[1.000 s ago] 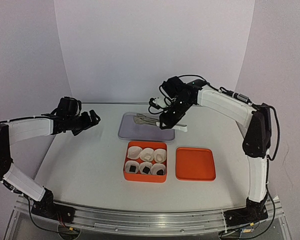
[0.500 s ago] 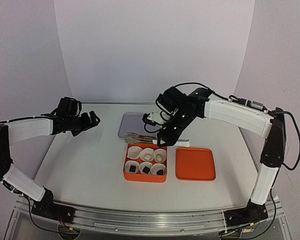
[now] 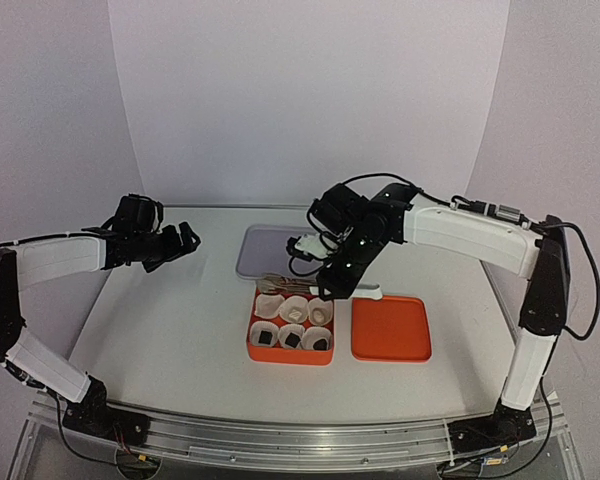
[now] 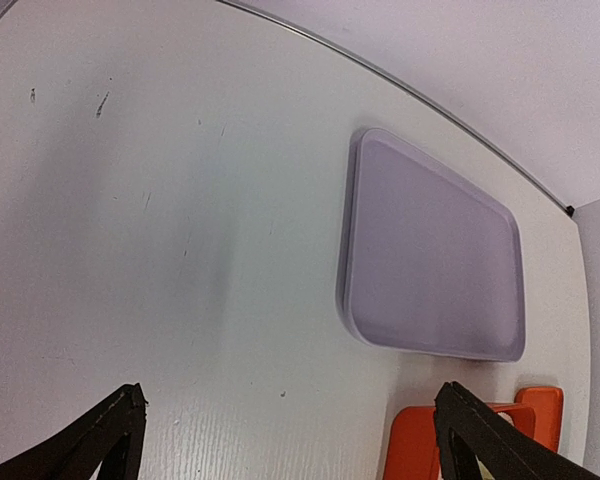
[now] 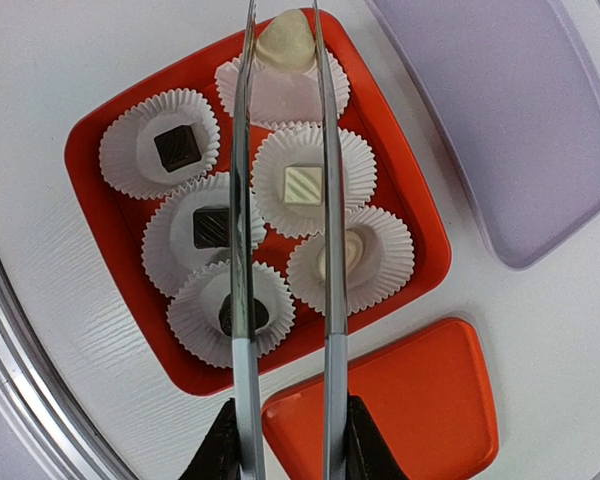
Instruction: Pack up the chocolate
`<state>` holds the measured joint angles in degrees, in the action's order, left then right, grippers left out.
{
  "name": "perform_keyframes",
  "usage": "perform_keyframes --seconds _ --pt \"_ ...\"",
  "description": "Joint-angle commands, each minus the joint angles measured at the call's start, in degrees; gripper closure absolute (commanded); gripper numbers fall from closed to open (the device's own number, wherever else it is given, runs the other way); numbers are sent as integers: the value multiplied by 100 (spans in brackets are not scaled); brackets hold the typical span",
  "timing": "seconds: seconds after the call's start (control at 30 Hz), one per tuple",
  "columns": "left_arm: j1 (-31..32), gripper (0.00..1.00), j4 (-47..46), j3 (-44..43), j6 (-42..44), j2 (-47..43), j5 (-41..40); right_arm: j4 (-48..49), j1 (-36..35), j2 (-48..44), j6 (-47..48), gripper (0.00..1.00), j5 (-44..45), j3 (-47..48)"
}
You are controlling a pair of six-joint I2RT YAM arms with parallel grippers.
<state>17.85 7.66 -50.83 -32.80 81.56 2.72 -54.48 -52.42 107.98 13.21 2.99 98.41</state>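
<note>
1. right gripper [image 5: 290, 440]: clenched on the handle end of the metal tongs [image 5: 242, 200]. the two blades run forward side by side from between the fingers.
2. tongs' tip: a pale cream chocolate [image 5: 285, 40] is pinched between the blades, over the far edge of a corner paper cup [image 5: 285, 95] that holds nothing else. whether the piece touches the paper cannot be told.
3. orange box [image 5: 85, 160]: six white paper cups in two rows of three. one row holds three dark pieces [image 5: 177, 147], one per cup. the next row holds a pale square [image 5: 303, 185] and a pale lump [image 5: 343, 255], plus the corner cup under the tip.
4. orange lid [image 5: 400, 400]: lies flat on the table [image 3: 160, 320], just beside the box.
5. purple tray [image 4: 430, 260]: sits just behind the box, bare.
6. left gripper [image 3: 190, 238]: released, jaws spread wide, grasping nothing. it hovers over the table's left side, well apart from the box.
</note>
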Motion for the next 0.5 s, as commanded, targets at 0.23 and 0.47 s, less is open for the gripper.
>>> perform_keyframes --seconds 0.23,0.47 --pt "0 0 22 -31 72 -136 -77 84 1 302 -72 89 151 222" --pt "0 0 33 -24 72 -135 -103 87 0 499 -64 89 209 352"
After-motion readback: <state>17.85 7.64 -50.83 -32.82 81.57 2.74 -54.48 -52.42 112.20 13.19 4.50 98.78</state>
